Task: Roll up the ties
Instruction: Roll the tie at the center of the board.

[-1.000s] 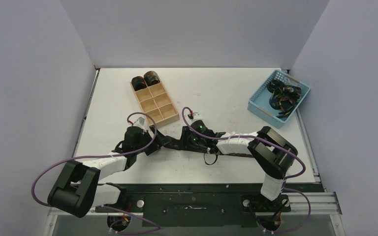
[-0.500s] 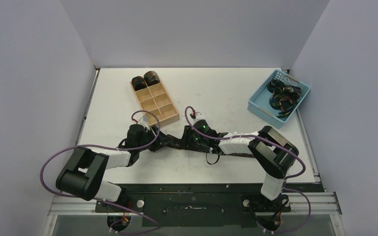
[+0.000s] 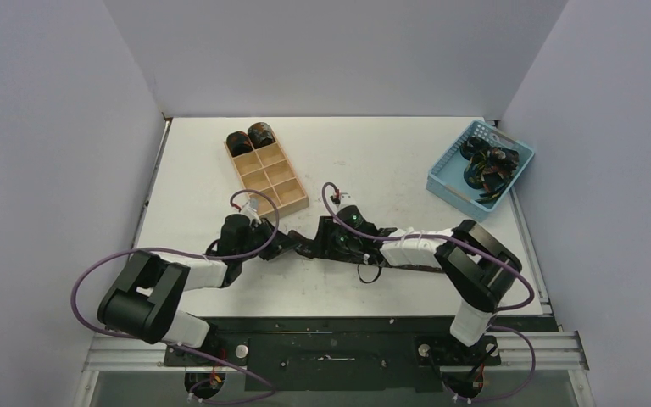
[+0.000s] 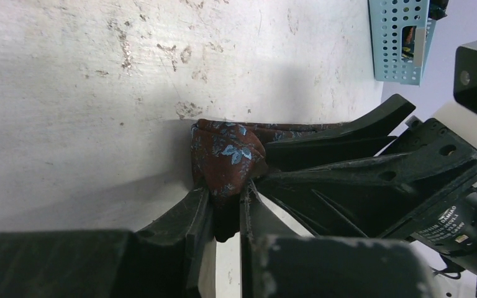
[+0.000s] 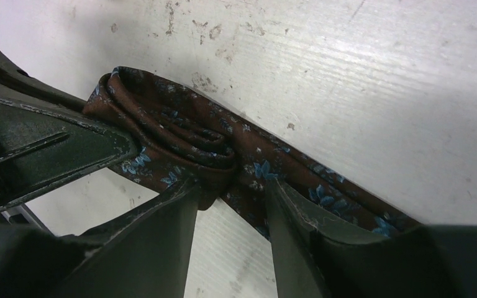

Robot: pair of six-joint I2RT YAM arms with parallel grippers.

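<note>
A brown tie [image 5: 180, 133] with small blue flowers lies on the white table [image 3: 373, 170], its end rolled into a small coil [image 4: 227, 155]. The unrolled strip [image 5: 338, 202] runs away under the right arm. My left gripper [image 4: 227, 194] is shut on the coil's near edge. From the opposite side my right gripper [image 5: 233, 189] stands open, its fingertips [image 5: 183, 198] resting at either side of the coil. In the top view both grippers meet near the table's middle, left [image 3: 292, 246] and right [image 3: 322, 241].
A tan wooden tray [image 3: 276, 185] stands behind the grippers, with two dark rolled ties [image 3: 250, 138] in its far compartments. A light blue basket [image 3: 449, 174] at the far right holds several loose ties [image 3: 487, 165]. Purple cables loop over both arms.
My left gripper has swung in toward the coil and shut on it. The right gripper has stayed at the coil, its jaws slightly wider.
</note>
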